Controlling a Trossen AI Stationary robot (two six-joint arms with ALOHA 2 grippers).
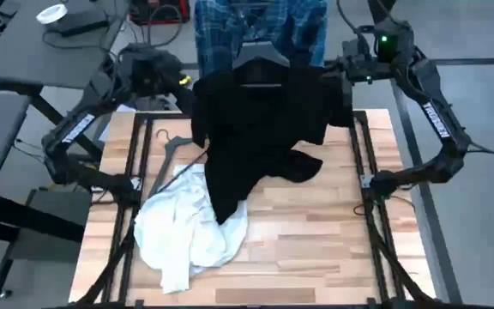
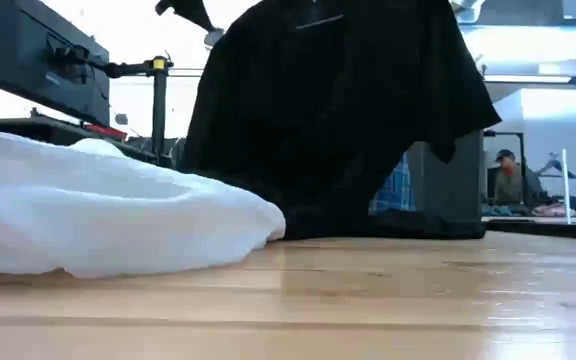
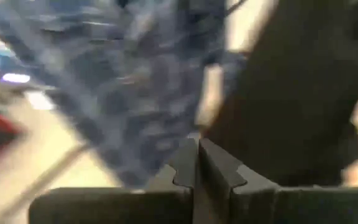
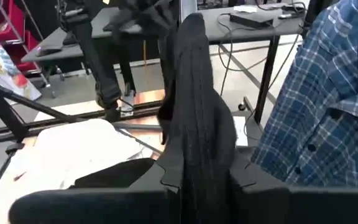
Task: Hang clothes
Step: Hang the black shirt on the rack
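Note:
The black top [image 1: 260, 120] is held up over the table's far half, a dark hanger [image 1: 260, 62] at its neck; its lower end [image 1: 230, 202] lies on the wood. Behind it, past the far edge, hangs the plaid shirt [image 1: 260, 26]. The white top [image 1: 187, 227] lies crumpled on the table's near left, also in the low view [image 2: 98, 215]. My right gripper [image 4: 197, 171] is shut on the black top at its right shoulder. My left gripper [image 3: 197, 155] is shut by the top's left shoulder [image 1: 197, 86], nothing between its fingers. My right gripper pinches a bunched fold of the black top [image 4: 197, 137] between its two fingers, on the top's right shoulder side [image 1: 328, 81]. The fingers come nearly level from the table's right. The cloth stands up as a ridge past the fingers, and the top's lower end rests on the table.
A bare dark hanger [image 1: 171, 146] lies on the table's far left beside the white top. Black frame rails [image 1: 363, 154] run along both table sides. Desks with cables stand beyond the far edge, and a person [image 2: 508, 175] sits far off in the room.

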